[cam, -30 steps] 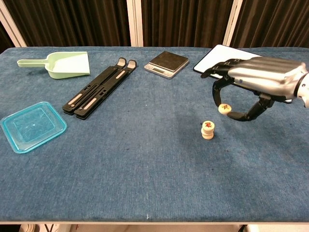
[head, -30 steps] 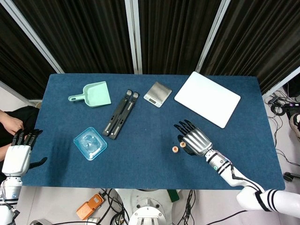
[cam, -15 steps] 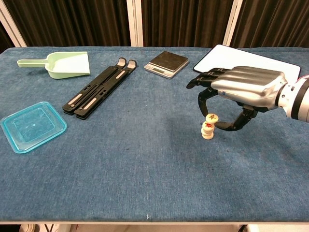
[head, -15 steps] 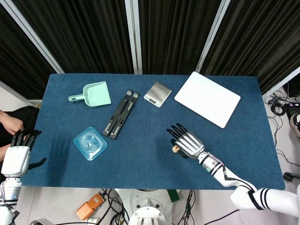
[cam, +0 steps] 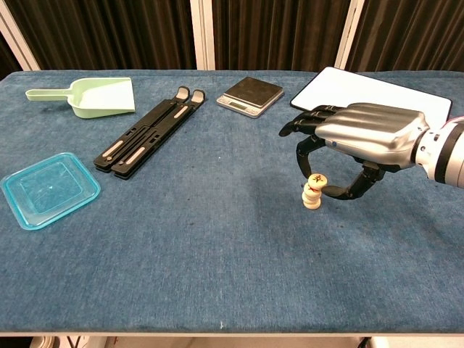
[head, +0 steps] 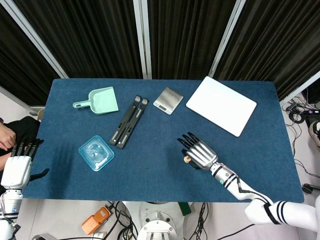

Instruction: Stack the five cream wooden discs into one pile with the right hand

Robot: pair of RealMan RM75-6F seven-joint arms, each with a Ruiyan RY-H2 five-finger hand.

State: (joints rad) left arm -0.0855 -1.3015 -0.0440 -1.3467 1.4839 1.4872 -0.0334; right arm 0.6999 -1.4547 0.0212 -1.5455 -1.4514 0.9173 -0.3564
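A short pile of cream wooden discs [cam: 312,198] with red marks stands on the blue table [cam: 217,246], right of centre. My right hand [cam: 362,138] hovers palm down over it and pinches the top cream disc [cam: 317,180] between thumb and a finger. That disc sits slightly tilted, right on top of the pile. From the head view the right hand [head: 199,153] covers most of the pile [head: 186,160]. My left hand [head: 20,167] hangs off the table's left edge, fingers spread and empty.
A white board [cam: 362,83] lies behind the right hand and a small scale [cam: 249,95] at the back centre. A black folding stand [cam: 148,130], a green dustpan [cam: 94,96] and a clear blue tray [cam: 47,188] lie on the left half.
The right hand carried the cream disc leftward to the pile and lowered it onto the top. The left hand stayed still.
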